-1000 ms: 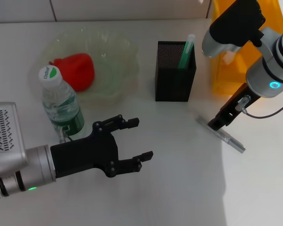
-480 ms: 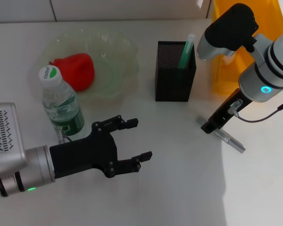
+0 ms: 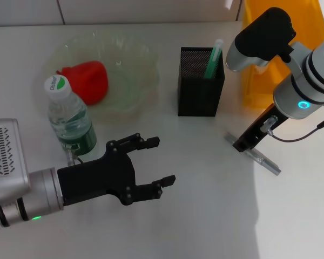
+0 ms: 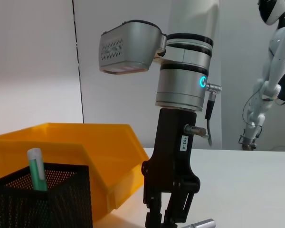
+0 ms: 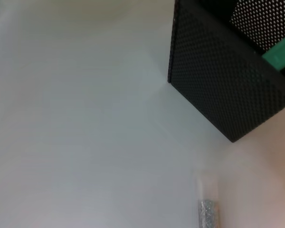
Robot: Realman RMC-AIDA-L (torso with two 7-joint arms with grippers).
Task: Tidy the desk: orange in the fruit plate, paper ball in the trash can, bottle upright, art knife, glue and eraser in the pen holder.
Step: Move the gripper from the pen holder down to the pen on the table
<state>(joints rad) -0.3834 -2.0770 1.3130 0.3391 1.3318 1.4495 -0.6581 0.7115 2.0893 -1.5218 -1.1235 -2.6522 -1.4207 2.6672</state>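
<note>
The red-orange orange [image 3: 85, 81] lies in the pale green fruit plate [image 3: 130, 53]. In front of the plate the bottle [image 3: 69, 121] stands upright. My left gripper [image 3: 163, 161] hovers open and empty to the right of the bottle. The black mesh pen holder [image 3: 201, 89] holds a green and white glue stick [image 3: 212, 56]. My right gripper [image 3: 243, 144] is down at the far end of the art knife [image 3: 262, 161], a silver strip flat on the desk. The yellow trash can [image 3: 259, 81] stands behind that arm. The paper ball and the eraser are out of view.
The left wrist view looks across the desk at my right gripper [image 4: 167, 217], the trash can [image 4: 85, 156] and the pen holder [image 4: 38, 194]. The right wrist view shows the pen holder [image 5: 218, 80] and the knife's end [image 5: 208, 211].
My right gripper has shifted a little to the left along the art knife, which still lies on the desk. The left arm has not moved.
</note>
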